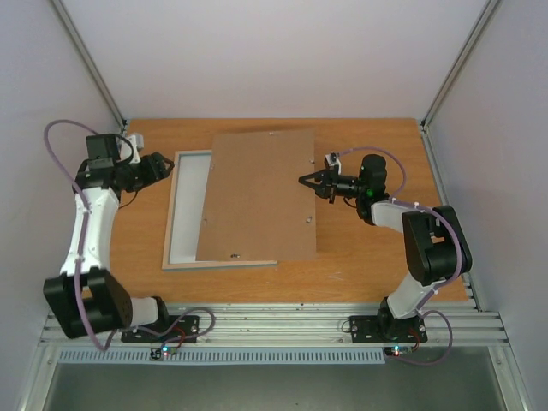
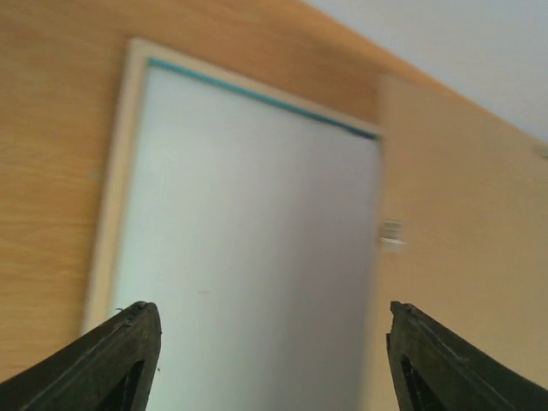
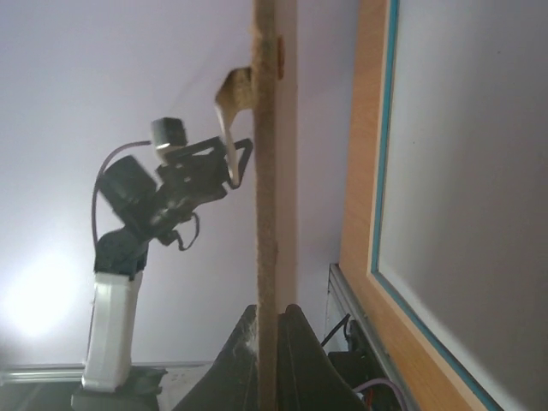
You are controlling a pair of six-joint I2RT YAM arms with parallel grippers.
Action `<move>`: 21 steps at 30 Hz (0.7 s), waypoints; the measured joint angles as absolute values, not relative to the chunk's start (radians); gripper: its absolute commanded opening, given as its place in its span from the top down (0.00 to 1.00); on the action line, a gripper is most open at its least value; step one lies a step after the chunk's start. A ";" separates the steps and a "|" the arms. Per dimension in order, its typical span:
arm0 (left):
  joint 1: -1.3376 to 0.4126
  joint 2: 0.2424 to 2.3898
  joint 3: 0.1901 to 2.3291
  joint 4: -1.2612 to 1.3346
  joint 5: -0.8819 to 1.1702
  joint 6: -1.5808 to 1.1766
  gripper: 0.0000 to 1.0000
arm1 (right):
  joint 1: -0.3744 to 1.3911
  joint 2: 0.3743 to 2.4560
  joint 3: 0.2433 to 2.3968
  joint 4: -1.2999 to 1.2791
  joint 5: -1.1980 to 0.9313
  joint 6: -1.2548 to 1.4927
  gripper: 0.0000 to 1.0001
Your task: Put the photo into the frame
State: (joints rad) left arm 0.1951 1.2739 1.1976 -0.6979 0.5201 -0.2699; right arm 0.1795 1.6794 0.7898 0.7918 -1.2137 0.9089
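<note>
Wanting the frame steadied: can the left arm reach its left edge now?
Likely yes. The left gripper hangs open beside the frame's left rail; the backing board, pinched by the right gripper, covers only its right part.

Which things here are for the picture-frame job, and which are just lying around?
For the job:
frame
brown backing board, gripped by the shut right end effector
open left end effector
The photo is not in view.

Just there:
wooden table
metal rail at its near edge
</note>
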 measured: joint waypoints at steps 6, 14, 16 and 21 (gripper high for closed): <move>0.284 1.495 1.200 -0.731 0.455 -0.116 0.27 | 0.165 1.692 0.783 0.785 -1.223 0.875 0.99; 0.286 1.680 1.222 -0.773 0.434 0.068 0.29 | 0.156 1.750 0.783 0.771 -1.237 0.824 0.99; 0.286 1.713 1.232 -0.773 0.416 0.093 0.30 | 0.156 1.757 0.783 0.759 -1.237 0.809 0.99; 0.286 1.783 1.252 -0.769 0.398 0.134 0.36 | 0.155 1.757 0.782 0.703 -1.237 0.748 0.99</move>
State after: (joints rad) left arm 0.2863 1.7832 1.2518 -0.7689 0.3981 0.1337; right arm 0.1551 1.7569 0.7822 0.7033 -1.2366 0.7479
